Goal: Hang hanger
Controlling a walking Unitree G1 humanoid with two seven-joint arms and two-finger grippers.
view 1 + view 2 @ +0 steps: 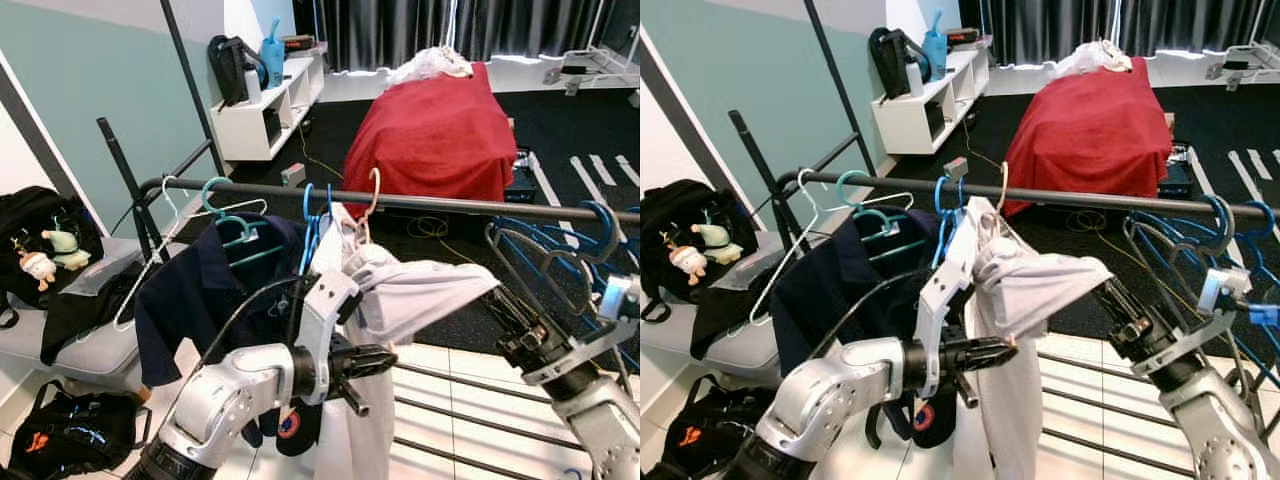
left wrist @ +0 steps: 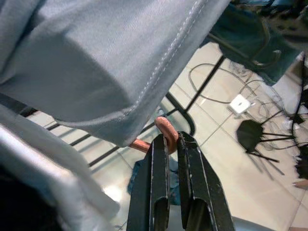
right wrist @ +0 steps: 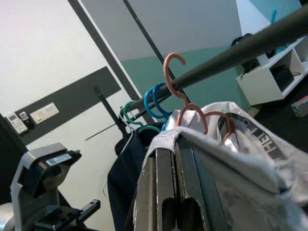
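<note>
Left gripper (image 2: 172, 144): fingers narrow, pinching the end of the pink hanger (image 1: 372, 203) under the hem of the grey shirt (image 1: 415, 290). Right gripper (image 3: 174, 144): fingers pressed together on the shirt's fabric, near its shoulder. Hanger: hook not yet over the dark clothes rail (image 1: 480, 205), shirt draped on it. Adjacent on rail: blue hangers (image 1: 312, 225), teal hanger (image 1: 228, 218) carrying a navy garment (image 1: 195, 295), white wire hanger (image 1: 150, 255). Beyond: bed with a red cover (image 1: 432, 135), white shelf unit (image 1: 268, 110).

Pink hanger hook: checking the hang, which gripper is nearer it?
Right gripper, gripping grey shirt just below the pink hanger hook; left gripper clamps the hanger's lower end.
</note>
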